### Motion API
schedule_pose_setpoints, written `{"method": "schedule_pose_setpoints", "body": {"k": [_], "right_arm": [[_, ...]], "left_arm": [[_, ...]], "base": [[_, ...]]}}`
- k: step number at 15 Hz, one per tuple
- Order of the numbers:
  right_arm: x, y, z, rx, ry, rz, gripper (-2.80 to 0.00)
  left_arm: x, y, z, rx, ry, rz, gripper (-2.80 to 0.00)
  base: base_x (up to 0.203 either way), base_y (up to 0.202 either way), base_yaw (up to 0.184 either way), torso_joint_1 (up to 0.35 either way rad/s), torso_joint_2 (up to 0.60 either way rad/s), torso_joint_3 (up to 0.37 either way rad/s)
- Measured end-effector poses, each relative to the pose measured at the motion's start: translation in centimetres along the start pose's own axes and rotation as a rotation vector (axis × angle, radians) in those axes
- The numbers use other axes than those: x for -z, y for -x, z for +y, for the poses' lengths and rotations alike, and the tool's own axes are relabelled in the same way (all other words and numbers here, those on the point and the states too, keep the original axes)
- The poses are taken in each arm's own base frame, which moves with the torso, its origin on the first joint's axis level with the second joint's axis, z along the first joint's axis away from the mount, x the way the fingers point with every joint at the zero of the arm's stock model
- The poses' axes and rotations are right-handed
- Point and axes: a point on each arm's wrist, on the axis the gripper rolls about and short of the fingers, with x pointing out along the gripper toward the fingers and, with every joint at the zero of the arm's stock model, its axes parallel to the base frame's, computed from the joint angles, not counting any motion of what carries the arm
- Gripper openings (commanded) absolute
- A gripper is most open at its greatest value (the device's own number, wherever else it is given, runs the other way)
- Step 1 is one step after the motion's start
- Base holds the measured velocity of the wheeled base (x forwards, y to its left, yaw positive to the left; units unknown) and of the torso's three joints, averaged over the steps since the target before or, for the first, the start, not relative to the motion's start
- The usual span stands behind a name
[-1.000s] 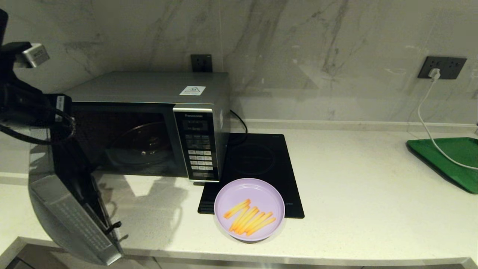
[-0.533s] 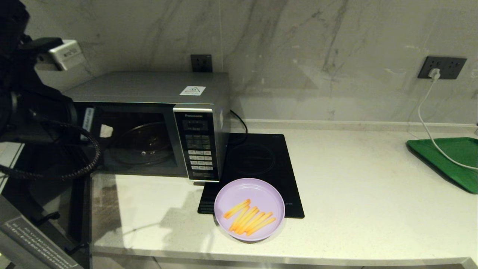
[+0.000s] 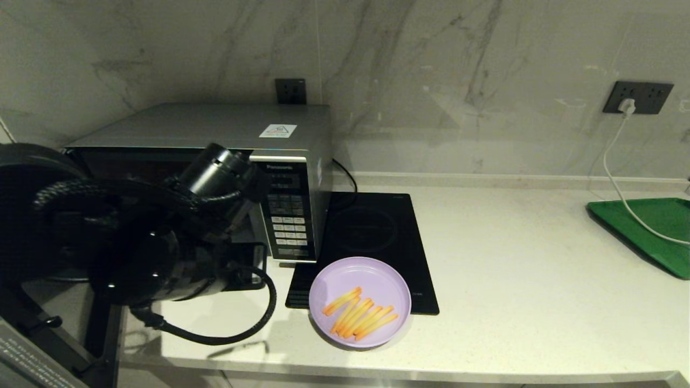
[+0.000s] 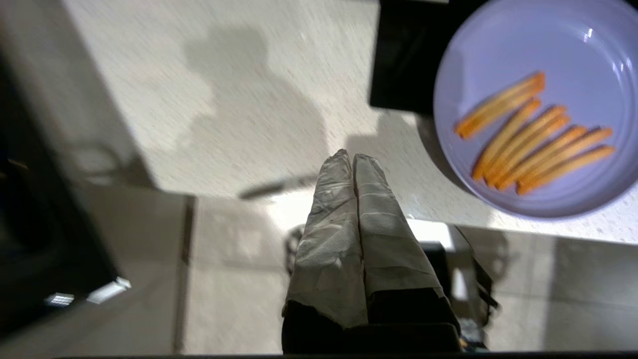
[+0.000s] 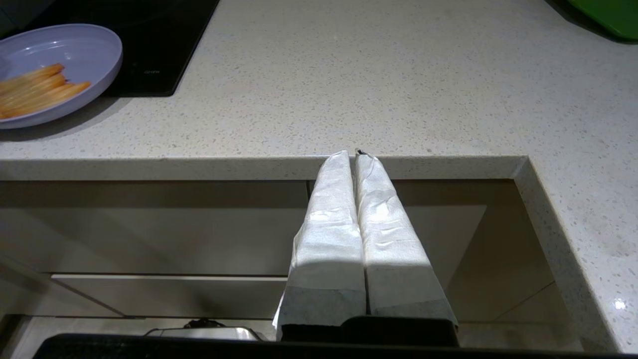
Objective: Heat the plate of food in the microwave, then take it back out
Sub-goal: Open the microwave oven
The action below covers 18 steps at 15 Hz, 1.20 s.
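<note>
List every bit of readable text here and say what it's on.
"Panasonic": top of the microwave keypad panel.
Keypad labels: too small to read.
Sticker on the microwave's top: a triangle sign, its text unreadable.
Hob print: unreadable.
Label on the open door: blurred.

head: high, facing wall | wrists: close, down | shared: plate of food [image 3: 360, 302]

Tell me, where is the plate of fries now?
In the head view, the plate of fries sits near the counter's front edge, half on the black hob, just right of the microwave.
</note>
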Motion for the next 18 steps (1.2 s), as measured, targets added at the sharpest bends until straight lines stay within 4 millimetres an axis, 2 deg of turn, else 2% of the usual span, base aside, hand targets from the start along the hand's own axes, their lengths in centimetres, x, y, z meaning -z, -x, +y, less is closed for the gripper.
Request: {"method": "schedule_pose_setpoints", "body": {"k": [1,3,6,10,13,16,18], "right_arm": [[0.0,0.0,0.0,0.000,0.000,0.000,-2.80],[0.0,0.0,0.0,0.001,0.000,0.000,-2.80],[0.0,0.0,0.0,0.000,0.000,0.000,-2.80],[0.0,0.0,0.0,0.000,0.000,0.000,-2.80],[0.0,0.0,0.0,0.000,0.000,0.000,-2.80],[0.0,0.0,0.0,0.001,0.000,0.000,-2.80],[0.0,0.0,0.0,0.000,0.000,0.000,-2.80]], "left_arm": [[0.4,-1.0,-0.5,-0.003,0.031,0.037,-2.80],[0.5,-2.2,-0.2,-0.055,0.072,0.055,-2.80],[-0.6,-2.1,2.5,-0.187,0.118,-0.021,-2.80],[-2.8,0.5,9.6,-0.345,0.168,-0.108,-2.80],[-3.1,3.7,14.1,-0.444,0.193,-0.170,-2.80],[-2.1,6.8,16.2,-0.487,0.194,-0.225,-2.80],[-1.2,7.6,16.9,-0.509,0.187,-0.228,-2.80]], "base": [[0.000,0.000,0.000,0.000,0.00,0.000],[0.000,0.000,0.000,0.000,0.00,0.000],[0.000,0.000,0.000,0.000,0.00,0.000],[0.000,0.000,0.000,0.000,0.00,0.000],[0.000,0.000,0.000,0.000,0.00,0.000],[0.000,0.000,0.000,0.000,0.00,0.000],[0.000,0.000,0.000,0.000,0.00,0.000]]}}
